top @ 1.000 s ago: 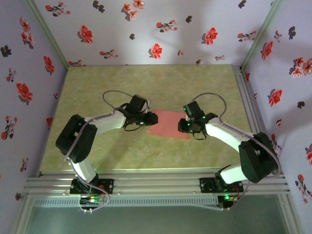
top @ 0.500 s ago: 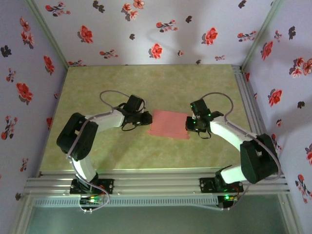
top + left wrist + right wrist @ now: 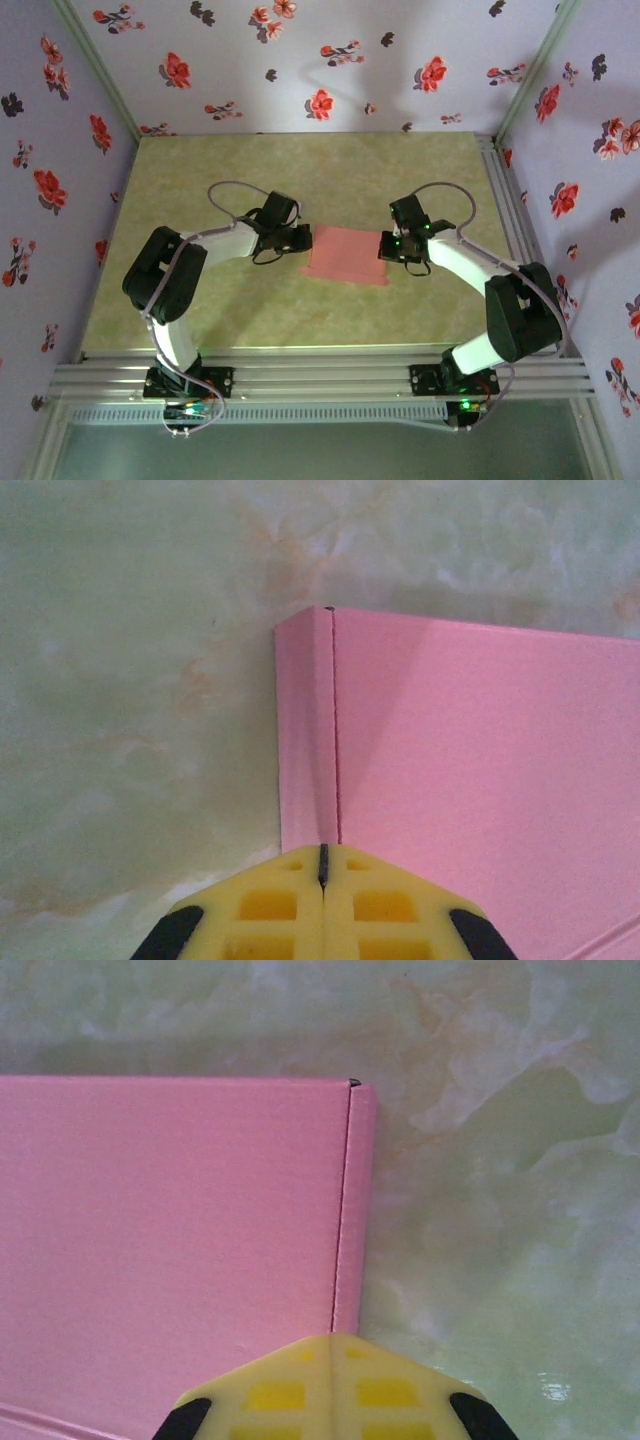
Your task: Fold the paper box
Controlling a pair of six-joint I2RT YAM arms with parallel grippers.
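Top external view: the paper box (image 3: 345,255) lies flat, pink face up, near the middle of the table (image 3: 300,165), between the two arms. The left tool (image 3: 300,240) sits at its left end and the right tool (image 3: 388,247) at its right end.

In the left wrist view, the left tool (image 3: 323,852) is clenched, its yellow fingers meeting in a thin seam right at the crease of the narrow end flap (image 3: 305,730). In the right wrist view, the right tool (image 3: 335,1340) is likewise clenched, its tip over the matching end flap (image 3: 358,1210). Whether either tool presses on the card or merely hovers cannot be told.

The fold looks nearly finished. The likely risks are these: the thin card may spring open at the creased flaps once pressure goes, and a clenched tip dragging sideways could skid the light box across the smooth table or scuff the crease.
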